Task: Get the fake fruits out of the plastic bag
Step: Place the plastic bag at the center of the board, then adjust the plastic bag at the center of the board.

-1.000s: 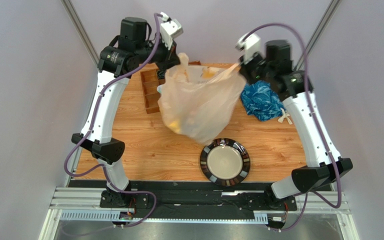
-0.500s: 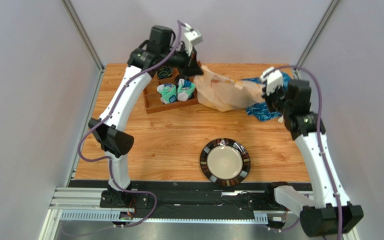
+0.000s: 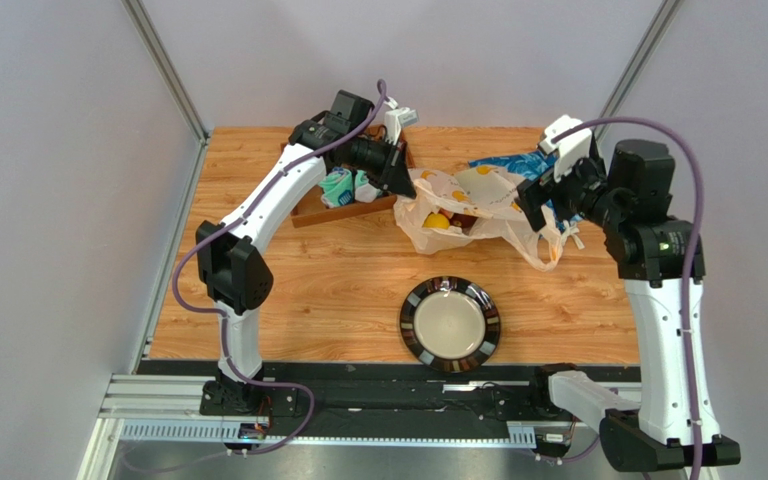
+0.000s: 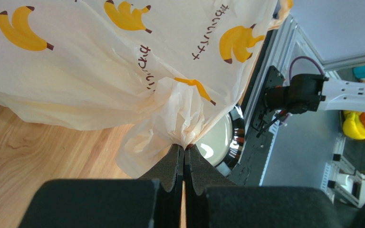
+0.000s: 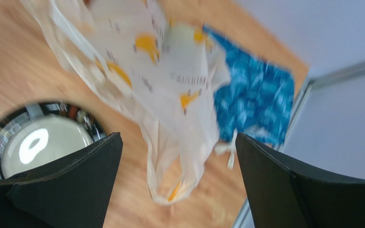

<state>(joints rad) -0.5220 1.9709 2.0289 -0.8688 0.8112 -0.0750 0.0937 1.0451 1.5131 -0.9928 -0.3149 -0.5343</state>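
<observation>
Item 1, plastic bag (image 3: 486, 196): translucent beige film, held up at its left end over the tabletop (image 3: 308, 285) in the far half, right of centre, just beyond the plate. Contents: fake fruits (image 3: 440, 220), seen through the open mouth near the bag's left end as one yellow piece with a dark red one beside it. They can be read only in the top view, and the other fruits cannot be told apart. The left wrist view best shows the print, which is yellow bananas with dark lettering.

Item 2, left claw (image 4: 185, 148): fingers pressed together, pinching a gathered twist of film at the bag's left end.

Item 3, right claw (image 5: 177, 137): fingers spread wide at the bag's right end. This view is blurred, with a loose tail of film lying beyond the gap, and whether anything touches cannot be told.

Item 4, plate (image 3: 408, 325): dark-rimmed with a pale centre, near the front edge, right of centre, apart from the bag.

Item 5, blue patterned bag (image 3: 523, 165): towards the far right corner, partly under the plastic bag.

Item 6, wooden tray (image 3: 308, 212): far edge, left of centre, just beside the bag. It holds teal-and-white packets (image 3: 343, 186)
</observation>
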